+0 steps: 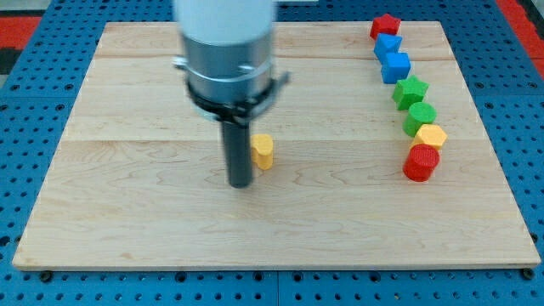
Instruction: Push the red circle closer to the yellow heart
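The red circle is a short red cylinder at the view's right, the lowest block of a curved line of blocks. The yellow heart sits near the board's middle, partly hidden by my rod. My tip rests on the board just left of and slightly below the yellow heart, close to it. The red circle is far to the right of both.
Above the red circle run a yellow hexagon, a green circle, a green star, two blue blocks and a red star. The wooden board lies on a blue pegboard.
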Tool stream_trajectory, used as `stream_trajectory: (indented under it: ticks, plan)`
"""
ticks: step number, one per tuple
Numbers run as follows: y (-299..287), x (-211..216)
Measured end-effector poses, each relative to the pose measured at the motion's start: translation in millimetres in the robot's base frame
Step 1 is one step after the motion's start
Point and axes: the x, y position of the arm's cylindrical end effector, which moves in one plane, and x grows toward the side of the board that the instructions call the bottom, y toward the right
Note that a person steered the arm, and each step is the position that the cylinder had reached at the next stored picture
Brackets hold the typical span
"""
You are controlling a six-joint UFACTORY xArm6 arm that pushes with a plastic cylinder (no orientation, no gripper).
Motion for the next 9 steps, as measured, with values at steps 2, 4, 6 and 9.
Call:
stream_trajectory:
  ticks: [2, 4, 6, 9]
  plan:
    - [83.0, -70.7]
    - [140.4, 31.7]
    - [322.0, 62.4]
    - [284.6, 4.5]
